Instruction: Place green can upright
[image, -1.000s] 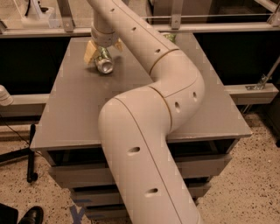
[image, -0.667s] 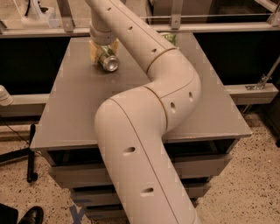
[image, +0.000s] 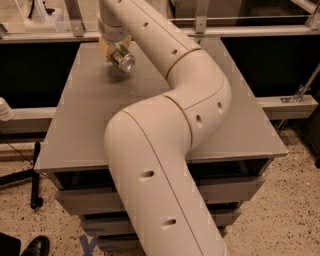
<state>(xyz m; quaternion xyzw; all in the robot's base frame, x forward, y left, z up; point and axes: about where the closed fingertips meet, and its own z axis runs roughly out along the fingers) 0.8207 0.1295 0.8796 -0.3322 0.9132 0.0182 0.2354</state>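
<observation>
Warm indoor light, moderate level, falling from above. Broad soft highlights along top faces of arm (image: 200, 85); undersides shaded. Claw (image: 114, 47) over far-left part of counter (image: 85, 130), closed around tilted can (image: 123, 60). Bright glint on silver end of can. Soft, diffuse shadow on counter just below claw and can. Deep darkness under counter and in panels behind it. Floor (image: 285, 215) evenly lit, speckle plainly visible. Counter surface matte, with faint sheen only.

No legible text or labels
</observation>
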